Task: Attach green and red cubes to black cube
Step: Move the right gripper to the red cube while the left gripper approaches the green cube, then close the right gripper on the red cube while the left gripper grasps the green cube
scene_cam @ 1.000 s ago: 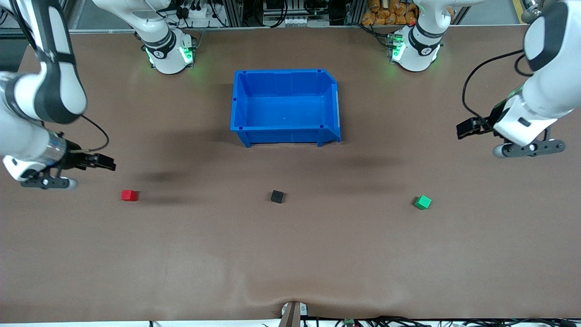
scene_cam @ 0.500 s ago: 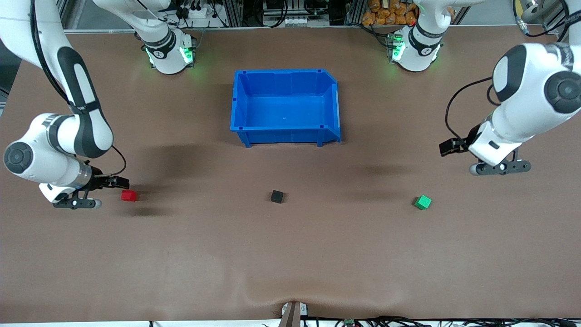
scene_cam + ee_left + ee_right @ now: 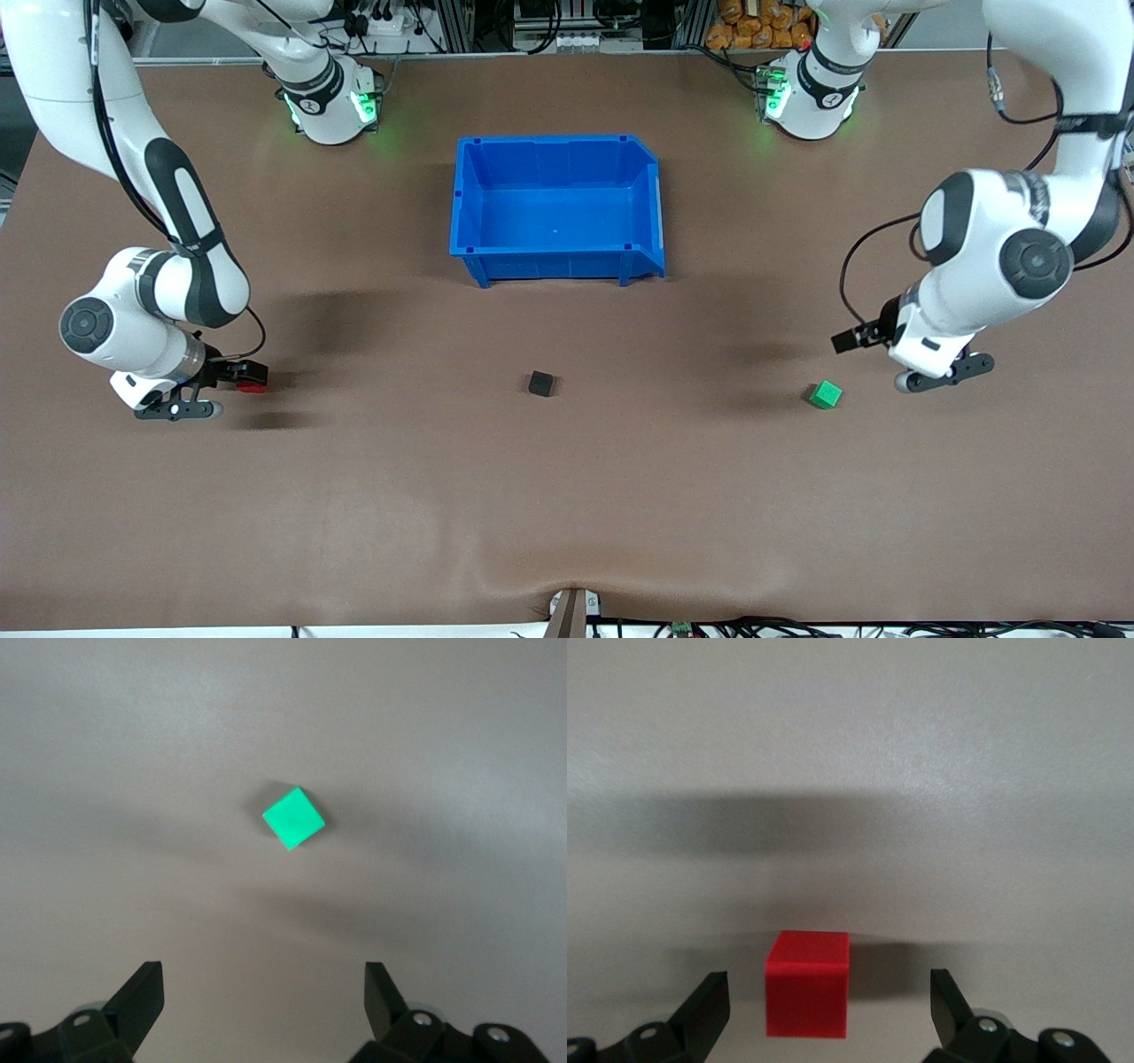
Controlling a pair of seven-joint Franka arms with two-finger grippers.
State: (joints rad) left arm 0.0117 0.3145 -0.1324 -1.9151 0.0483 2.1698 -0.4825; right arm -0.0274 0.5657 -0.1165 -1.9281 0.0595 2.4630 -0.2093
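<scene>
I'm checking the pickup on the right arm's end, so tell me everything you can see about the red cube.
The red cube is a small, plain, bright red block with a matte look and crisp edges. It sits flat on the brown table toward the right arm's end, level with the black cube. The right gripper is low around it, fingers open on either side with gaps showing, so nothing grips it. In the front view the fingers hide most of it.

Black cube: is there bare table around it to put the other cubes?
Yes. The black cube sits alone, with bare table toward the red cube and the green cube. It's well clear of the right gripper at the red cube.
</scene>
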